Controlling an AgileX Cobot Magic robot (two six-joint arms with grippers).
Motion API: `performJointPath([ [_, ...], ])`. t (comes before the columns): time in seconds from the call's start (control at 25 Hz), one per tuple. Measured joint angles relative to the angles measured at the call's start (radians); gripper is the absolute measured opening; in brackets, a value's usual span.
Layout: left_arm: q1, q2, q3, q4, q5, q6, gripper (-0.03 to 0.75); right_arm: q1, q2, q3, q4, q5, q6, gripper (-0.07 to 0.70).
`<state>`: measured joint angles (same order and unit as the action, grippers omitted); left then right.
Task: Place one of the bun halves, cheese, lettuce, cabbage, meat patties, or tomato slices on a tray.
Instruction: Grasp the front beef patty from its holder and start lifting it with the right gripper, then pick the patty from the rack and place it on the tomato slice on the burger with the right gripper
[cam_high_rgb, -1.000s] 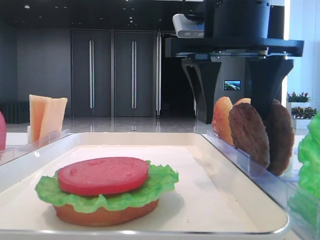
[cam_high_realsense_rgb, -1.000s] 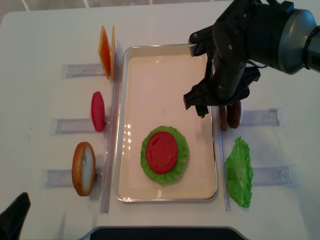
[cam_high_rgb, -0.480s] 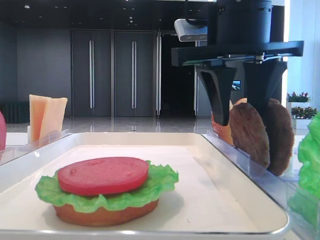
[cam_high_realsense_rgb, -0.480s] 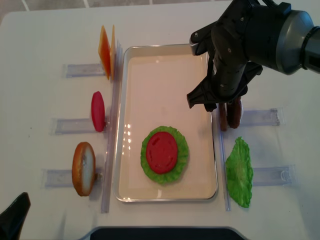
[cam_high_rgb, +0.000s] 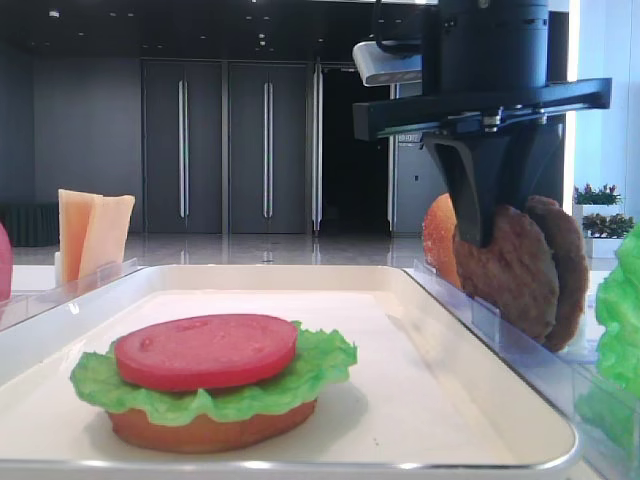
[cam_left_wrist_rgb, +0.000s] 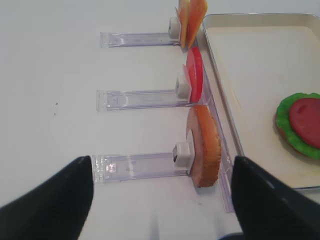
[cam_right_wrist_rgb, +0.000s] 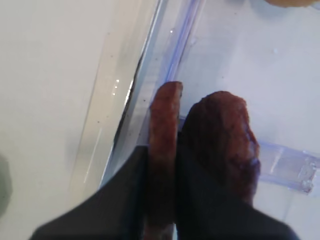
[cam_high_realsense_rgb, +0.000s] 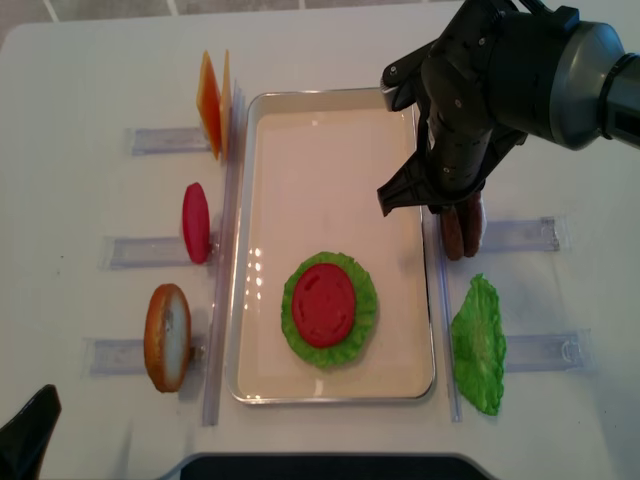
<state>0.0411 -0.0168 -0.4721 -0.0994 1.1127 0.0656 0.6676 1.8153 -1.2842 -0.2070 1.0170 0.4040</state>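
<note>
While standing on edge in its clear holder (cam_high_realsense_rgb: 520, 235) just right of the tray (cam_high_realsense_rgb: 330, 140), the nearer meat patty (cam_right_wrist_rgb: 162, 150) shows me only its thin rim in my right wrist view, its flat faces turned toward the tray on one side and toward the twin patty (cam_right_wrist_rgb: 222, 145) on the other, its long axis running upright. My right gripper (cam_right_wrist_rgb: 161, 200) is closed down on that nearer patty, one dark finger (cam_right_wrist_rgb: 130, 200) against each face; the twin patty stands just beside it on the outer side, close against my outer finger. In the high exterior view the held patty (cam_high_rgb: 505, 270) hangs below my fingers with a bun half (cam_high_rgb: 440, 240) upright just behind it. My left gripper (cam_left_wrist_rgb: 160, 200) is spread wide and holds nothing, hovering near the table edge over the left holders. On the tray lies a stack: flat bun bottom (cam_high_rgb: 205, 430), lettuce (cam_high_realsense_rgb: 365, 300), tomato slice (cam_high_realsense_rgb: 323, 303) on top. Left of the tray stand cheese slices (cam_high_realsense_rgb: 212, 103), a second tomato slice (cam_high_realsense_rgb: 195, 222) and another bun half (cam_high_realsense_rgb: 167, 336), each on edge. A loose lettuce leaf (cam_high_realsense_rgb: 478, 345) lies right of the tray, near the patties. The tray's raised rim sits between the held patty and the stack.
</note>
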Motion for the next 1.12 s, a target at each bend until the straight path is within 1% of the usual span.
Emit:
performJointPath([
  [0.4,0.000,0.000,0.000,0.000,0.000,0.000,0.660,0.000,0.000,0.000,-0.002,0.007,0.000,0.137],
  [0.64,0.000,0.000,0.000,0.000,0.000,0.000,0.660,0.015,-0.042,-0.003,0.000,0.027,-0.001,0.137],
  [0.92,0.000,0.000,0.000,0.000,0.000,0.000,0.660,0.032,-0.115,-0.074,0.019,0.115,-0.014,0.137],
  [1.12,0.000,0.000,0.000,0.000,0.000,0.000,0.660,0.032,-0.174,-0.154,0.010,0.173,-0.035,0.137],
])
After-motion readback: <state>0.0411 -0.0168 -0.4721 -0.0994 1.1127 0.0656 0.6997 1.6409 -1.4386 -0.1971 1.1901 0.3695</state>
